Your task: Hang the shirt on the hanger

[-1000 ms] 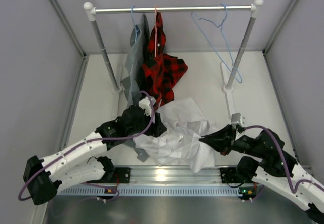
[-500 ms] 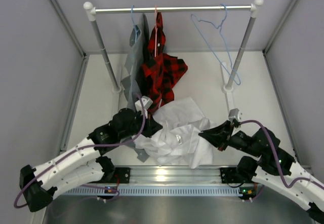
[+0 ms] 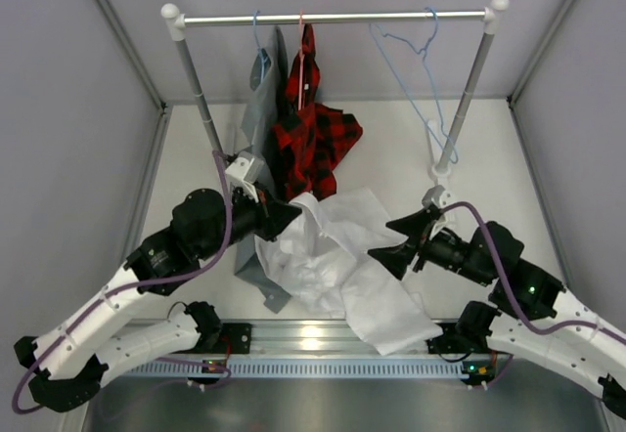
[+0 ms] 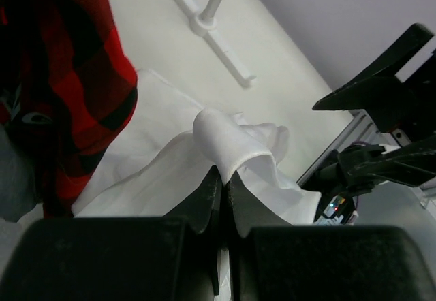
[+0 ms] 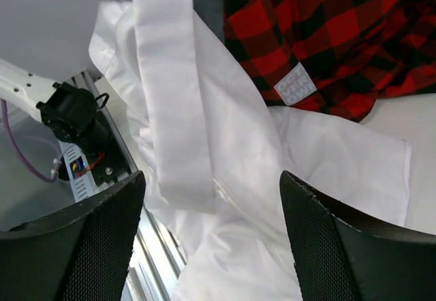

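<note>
walls: plain grey panels [image 3: 68, 109] | surface: flat white tabletop [image 3: 391, 153] | furniture: silver metal clothes rail [image 3: 342, 18] with white corner knobs | light: even

Three shirts: a white shirt [image 3: 333, 256], a plaid shirt [image 3: 313, 134], a grey shirt [image 3: 257, 124]. Three hangers: a light blue hanger [image 3: 426, 54], a red hanger [image 3: 301, 33], a blue hanger [image 3: 258, 33]. One clothes rail [image 3: 342, 18]. Two robot arms [image 3: 147, 268]
</note>
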Motion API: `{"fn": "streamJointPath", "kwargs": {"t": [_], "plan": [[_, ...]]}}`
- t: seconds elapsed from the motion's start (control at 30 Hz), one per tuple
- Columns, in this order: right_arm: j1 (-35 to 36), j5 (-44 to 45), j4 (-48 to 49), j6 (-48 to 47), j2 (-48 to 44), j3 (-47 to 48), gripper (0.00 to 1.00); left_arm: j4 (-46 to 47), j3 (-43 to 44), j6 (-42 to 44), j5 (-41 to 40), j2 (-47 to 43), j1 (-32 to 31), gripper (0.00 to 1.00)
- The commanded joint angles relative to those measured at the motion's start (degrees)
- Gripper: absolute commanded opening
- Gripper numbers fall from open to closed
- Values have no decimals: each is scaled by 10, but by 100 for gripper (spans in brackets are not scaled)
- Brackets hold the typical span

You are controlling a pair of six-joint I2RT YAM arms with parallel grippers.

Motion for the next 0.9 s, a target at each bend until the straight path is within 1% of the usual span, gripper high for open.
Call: {"fn": "streamJointPath", "kwargs": {"t": [0.0,0.17,0.27,0.43,0.57,0.63,0.67,0.7,0.73,0.77,0.83,0.87], "plan": [[9,-41,7,-24,59,20,77,-50,11,-21,-45,27,-2,0],[9,-84,73,-26,119,4,79,-54,12,-26,-43,43,-2,0],[11,-94,102,-22,140,2,79,-58,15,-27,-46,53,-2,0],[20,-80,131,-35,203,6,79,-58,15,-30,-41,63,0,0],[46,-70,142,-46,262,24,79,-63,31,-28,-42,73,-1,0],[58,-35,142,-51,292,37,77,-72,43,-24,-39,78,-2,0],[68,-19,139,-53,300,41,72,-72,52,-22,-37,80,-1,0],[72,28,129,-53,314,51,63,-72,58,-20,-36,81,-1,0],[74,73,118,-53,319,58,40,-78,63,-19,-34,83,-2,0],[76,168,104,-47,316,75,0,-80,73,-16,-23,82,-2,0],[76,224,66,-41,293,93,0,-100,95,13,-11,90,-1,0],[76,233,48,-44,278,125,0,-115,115,30,15,98,-2,0]]}}
